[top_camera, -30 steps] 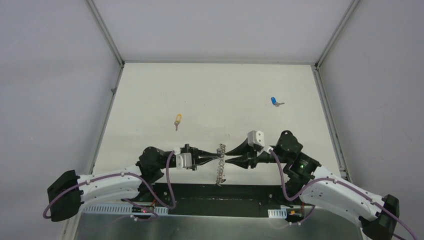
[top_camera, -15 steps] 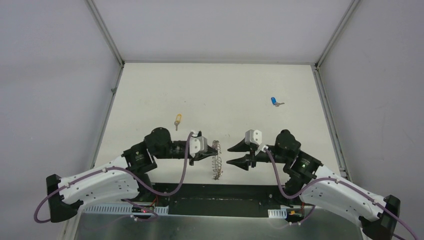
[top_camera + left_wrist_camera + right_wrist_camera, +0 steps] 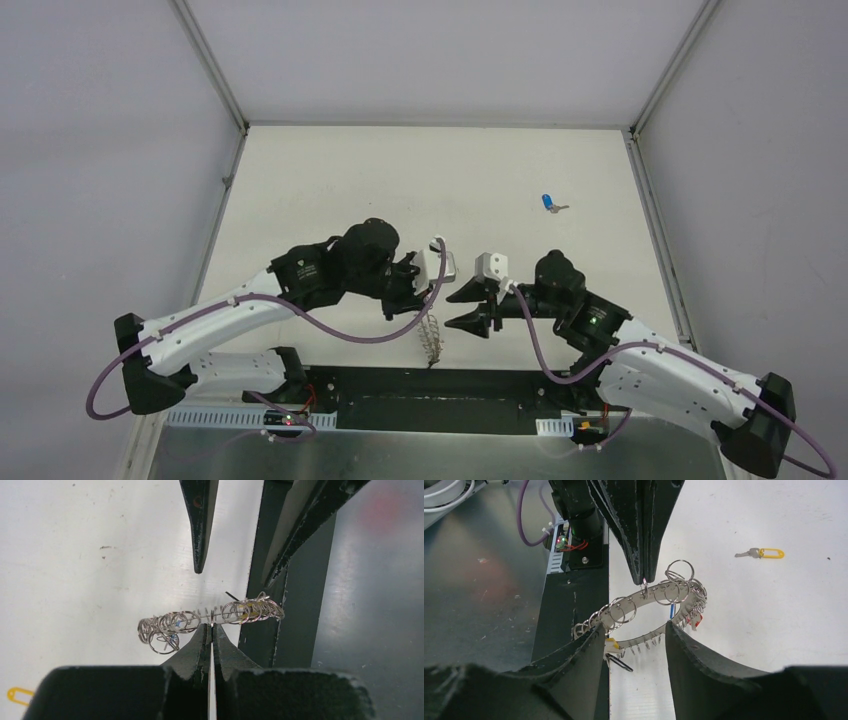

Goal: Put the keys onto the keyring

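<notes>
Keyring (image 3: 659,587) of wiry grey coils hangs from the left gripper (image 3: 210,628), whose two fingers are pressed together on one of its small loops. It hangs over the near edge of the white table (image 3: 400,170), where the top meets the dark strip (image 3: 260,630) in front of the arm bases. We cannot tell whether its lower end touches the surface. From the right wrist we see the ring as an open, tilted hoop, with small blue, red and yellow tags (image 3: 671,611) dangling among its coils. The right gripper (image 3: 634,627) faces the left one from the other side of the ring, just beside it. Its fingers are spread and hold nothing, and we cannot say whether either one brushes the coils. A yellow key (image 3: 760,553) lies flat on the table, apart from the ring. A blue key (image 3: 547,203) lies toward the far right of the table, well apart from both grippers.
</notes>
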You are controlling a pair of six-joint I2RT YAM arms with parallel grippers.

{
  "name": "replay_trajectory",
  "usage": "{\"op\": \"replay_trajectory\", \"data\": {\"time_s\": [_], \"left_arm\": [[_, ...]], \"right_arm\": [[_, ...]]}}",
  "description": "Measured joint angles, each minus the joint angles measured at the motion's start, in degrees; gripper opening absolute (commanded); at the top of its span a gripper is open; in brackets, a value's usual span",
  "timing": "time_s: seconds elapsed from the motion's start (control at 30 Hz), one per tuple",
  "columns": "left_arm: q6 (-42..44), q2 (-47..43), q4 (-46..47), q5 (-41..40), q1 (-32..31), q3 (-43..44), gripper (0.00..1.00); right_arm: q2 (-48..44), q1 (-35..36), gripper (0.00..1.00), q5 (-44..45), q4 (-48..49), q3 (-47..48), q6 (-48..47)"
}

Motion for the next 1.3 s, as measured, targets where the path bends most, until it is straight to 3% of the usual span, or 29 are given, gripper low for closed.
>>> {"op": "replay_trajectory", "data": {"time_s": [0.27,0.67,0.83,0.93,1.17,1.23,1.3], "left_arm": [[-1.6,6.82,-10.25,-1.86,0.0,10.01,0.0],[-2.78,8.87,-14.38,-2.21,0.0,13.51,0.0],[-2.93,9.44,-14.62,-1.9,0.0,14.23,0.0],[-2.91,9.46,-14.58,-1.46,0.02,14.27,0.0],[-2.99,9.25,-14.51,-0.9,0.02,14.27,0.0],[-2.99,9.16,-14.53,-0.87,0.02,14.27,0.0],[-3.02,9.14,-14.51,-0.76,0.02,14.27,0.0]], "right_arm": [[4.31,0.15,0.47,0.13,6.75,-0.04,2.47],[9.29,0.98,0.38,1.18,16.22,-1.49,5.9],[9.92,1.16,0.3,1.11,18.01,-2.08,6.1],[10.1,1.29,0.16,0.92,18.6,-2.14,6.25],[11.13,1.38,0.14,-0.66,20.65,-2.21,6.6],[11.39,1.4,0.03,-0.96,21.14,-2.21,6.62],[11.45,1.42,0.0,-1.27,21.27,-2.21,6.62]]}}
